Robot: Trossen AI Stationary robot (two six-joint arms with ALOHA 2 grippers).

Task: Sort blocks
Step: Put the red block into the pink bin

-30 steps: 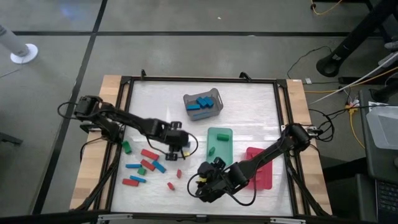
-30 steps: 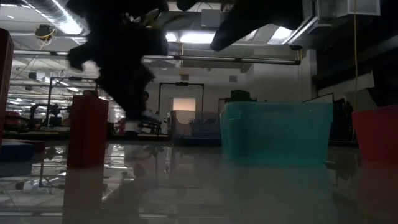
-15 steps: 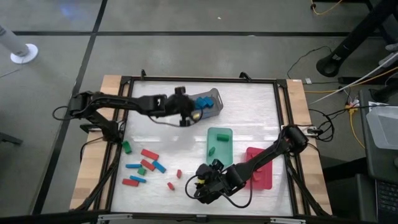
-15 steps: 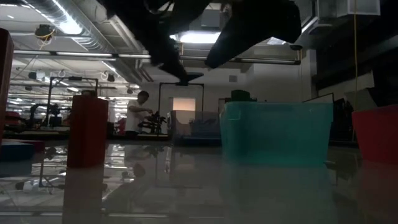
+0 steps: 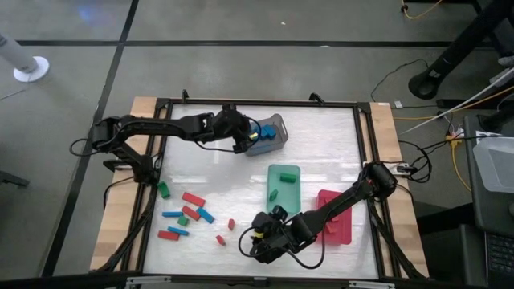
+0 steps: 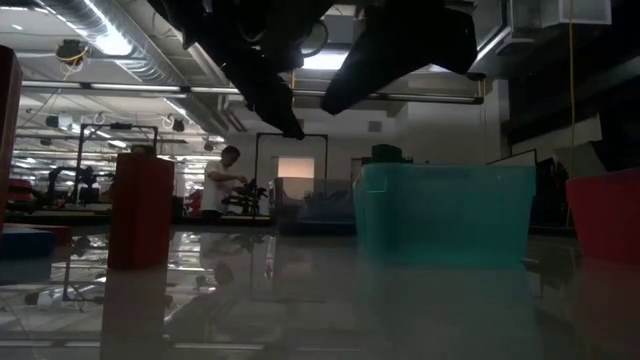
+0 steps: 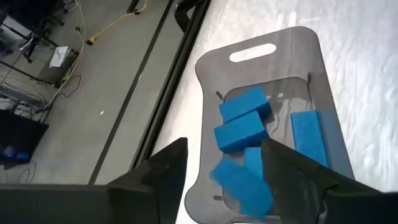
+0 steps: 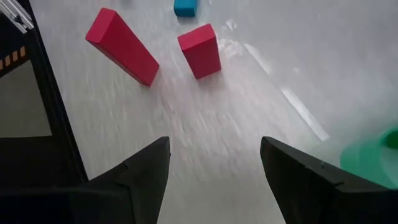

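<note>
Hovering over grey slatted basket at table's far side, left gripper spread, nothing pinched; small blue blocks inside basket. Loose red, blue, green blocks lie near-left. Right gripper near front edge, fingers apart, empty, beside two red blocks.

Blue blocks in basket; red, green, blue ones seemingly scattered.

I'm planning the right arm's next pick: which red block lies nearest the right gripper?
The small red block just left of the right gripper. The other small red block lies farther down; the remaining reds sit farther left.
</note>
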